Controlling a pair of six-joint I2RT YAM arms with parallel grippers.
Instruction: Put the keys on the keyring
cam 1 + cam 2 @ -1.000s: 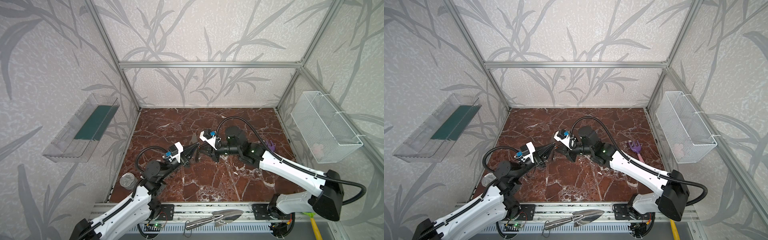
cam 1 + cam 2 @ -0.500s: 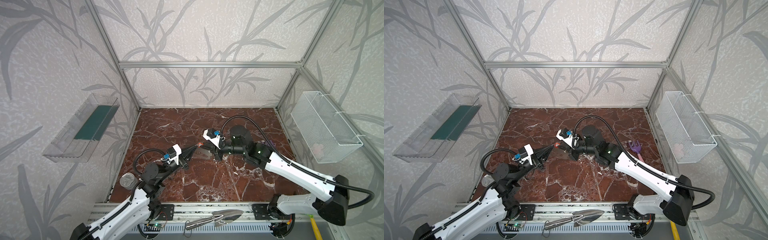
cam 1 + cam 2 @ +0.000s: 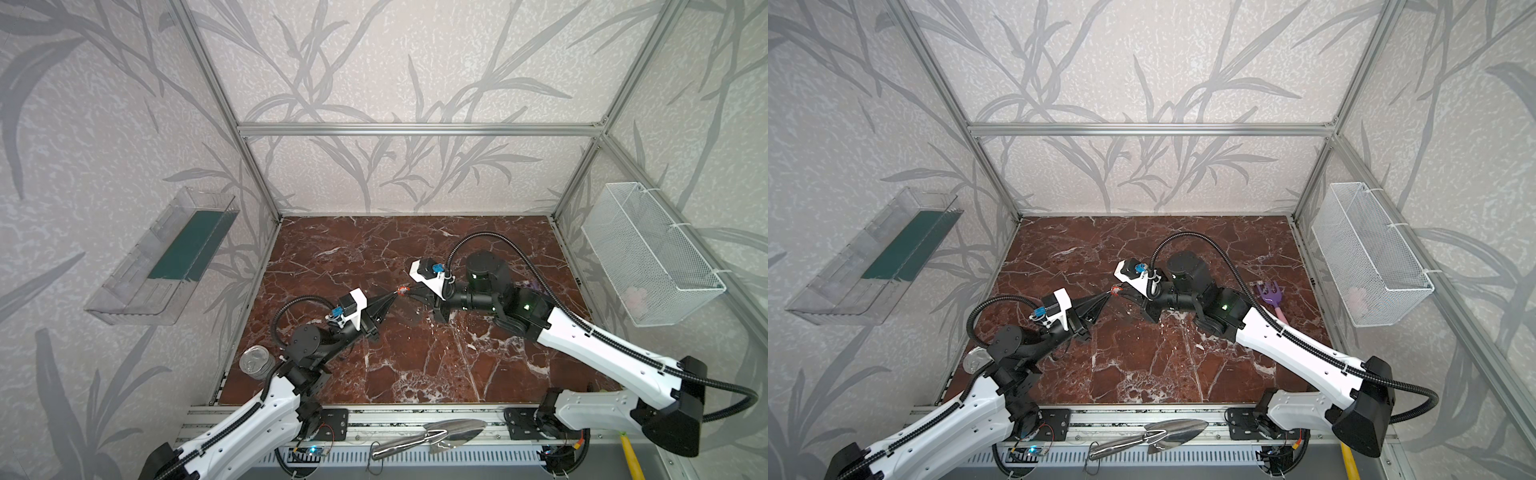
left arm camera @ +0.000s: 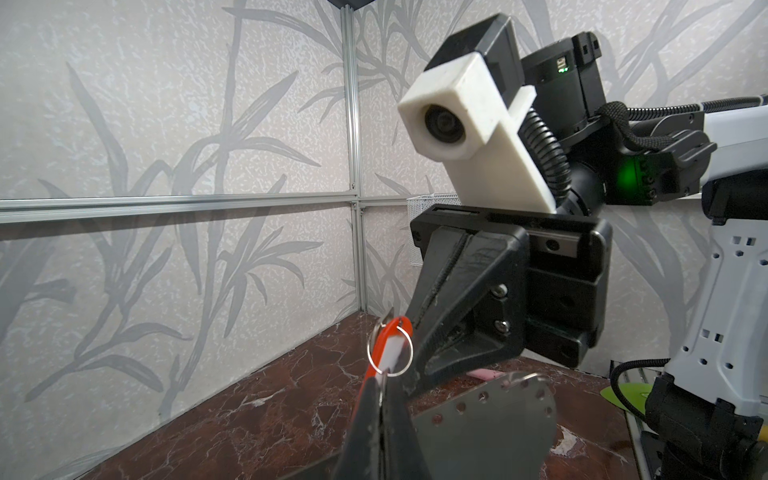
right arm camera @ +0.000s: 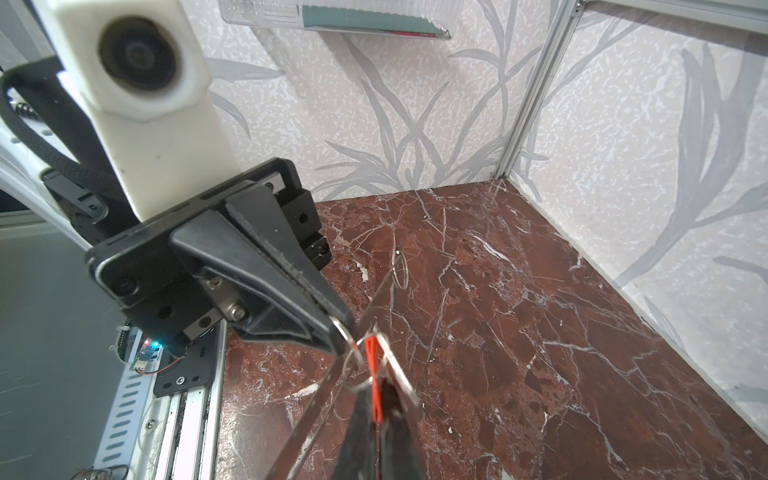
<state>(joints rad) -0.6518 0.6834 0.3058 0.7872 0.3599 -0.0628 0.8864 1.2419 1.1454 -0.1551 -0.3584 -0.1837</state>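
The keyring (image 3: pixel 402 289) (image 3: pixel 1115 289), a small red tag with a pale centre and a wire loop (image 4: pixel 388 353), is held off the floor between both grippers, which meet tip to tip. My left gripper (image 4: pixel 380 386) (image 3: pixel 392 294) is shut on the wire loop. Opposite it, my right gripper (image 5: pixel 376 392) (image 3: pixel 1126 293) is shut on the red tag (image 5: pixel 374 370). The keys, a flat grey plate (image 4: pixel 486 432) with a row of small dots, hang off the floor beside the loop, edge-on in the right wrist view (image 5: pixel 308 415). Whether the loop passes through the plate I cannot tell.
A steel trowel (image 3: pixel 432 436) lies on the front rail. A purple toy fork (image 3: pixel 1268 293) lies on the marble floor by the right arm. A wire basket (image 3: pixel 652 253) hangs on the right wall, a clear shelf (image 3: pixel 166 257) on the left. A round metal tin (image 3: pixel 255 361) sits near the left arm's base.
The right gripper has drawn back to the right, so the overlapping grippers now meet only at their tips. The left gripper has sunk slightly.
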